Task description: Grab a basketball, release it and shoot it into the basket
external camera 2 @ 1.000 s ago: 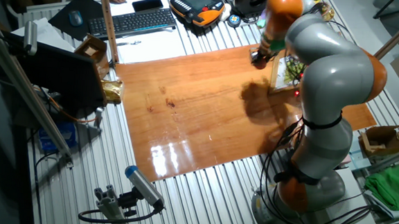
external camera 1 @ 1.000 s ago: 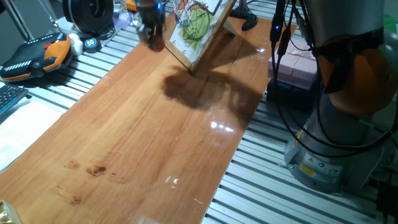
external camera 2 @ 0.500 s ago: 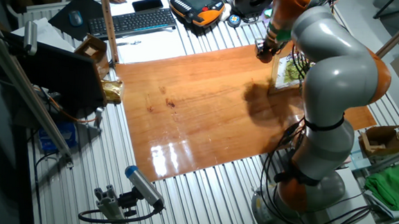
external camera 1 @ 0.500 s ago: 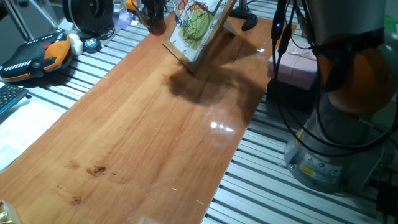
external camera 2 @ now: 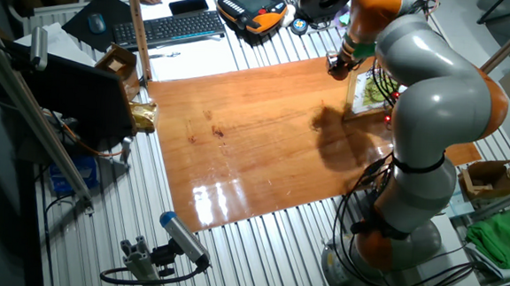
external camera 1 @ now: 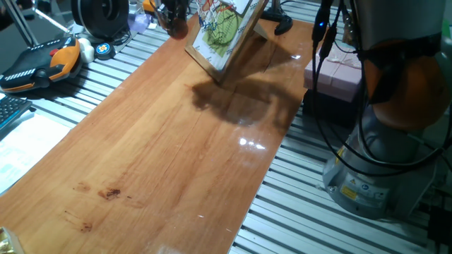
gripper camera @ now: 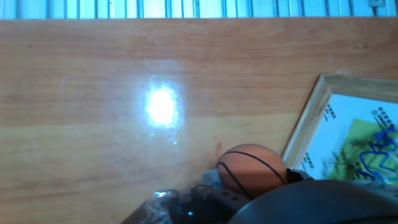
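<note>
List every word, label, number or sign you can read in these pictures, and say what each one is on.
None can be read.
Board with the green drawing: small dark print near its top corner, too small to read.
Robot base: a yellow warning sticker and a white label, too small to read.
Round blue and white badge by the orange-and-black device: blurred.
Keyboard: key legends too small.
Basketball at the gripper: only seam lines, no text.

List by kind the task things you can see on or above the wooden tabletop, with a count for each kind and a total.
Basketball: 1, held in the gripper
Framed board with the basket: 1
Total: 2
</note>
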`<action>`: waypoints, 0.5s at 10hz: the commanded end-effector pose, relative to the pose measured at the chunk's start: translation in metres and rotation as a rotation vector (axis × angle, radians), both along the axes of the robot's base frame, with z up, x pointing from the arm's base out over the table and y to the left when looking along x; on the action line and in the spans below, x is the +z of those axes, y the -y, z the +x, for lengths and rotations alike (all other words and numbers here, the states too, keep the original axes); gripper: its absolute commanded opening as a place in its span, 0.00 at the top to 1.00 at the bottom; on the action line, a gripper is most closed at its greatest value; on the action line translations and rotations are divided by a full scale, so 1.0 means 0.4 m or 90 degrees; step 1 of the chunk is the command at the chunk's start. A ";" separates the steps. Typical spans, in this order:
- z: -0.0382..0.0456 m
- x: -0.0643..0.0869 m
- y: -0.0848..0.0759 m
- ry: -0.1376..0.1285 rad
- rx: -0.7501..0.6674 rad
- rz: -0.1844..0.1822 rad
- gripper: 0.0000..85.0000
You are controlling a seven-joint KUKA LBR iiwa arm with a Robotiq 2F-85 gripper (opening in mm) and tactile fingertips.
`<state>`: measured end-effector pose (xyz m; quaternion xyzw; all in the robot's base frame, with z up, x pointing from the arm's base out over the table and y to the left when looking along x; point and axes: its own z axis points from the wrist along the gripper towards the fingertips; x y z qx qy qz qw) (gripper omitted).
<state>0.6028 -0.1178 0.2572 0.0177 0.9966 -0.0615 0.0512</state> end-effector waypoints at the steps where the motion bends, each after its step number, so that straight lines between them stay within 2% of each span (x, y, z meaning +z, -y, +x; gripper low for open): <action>1: -0.007 0.053 0.010 -0.006 -0.005 0.004 0.99; 2: -0.019 0.094 0.029 -0.012 -0.008 0.014 0.99; 3: -0.029 0.125 0.045 -0.017 -0.003 0.009 0.99; 4: -0.036 0.153 0.065 -0.024 0.005 0.007 0.99; 5: -0.037 0.177 0.084 -0.031 0.010 0.018 0.99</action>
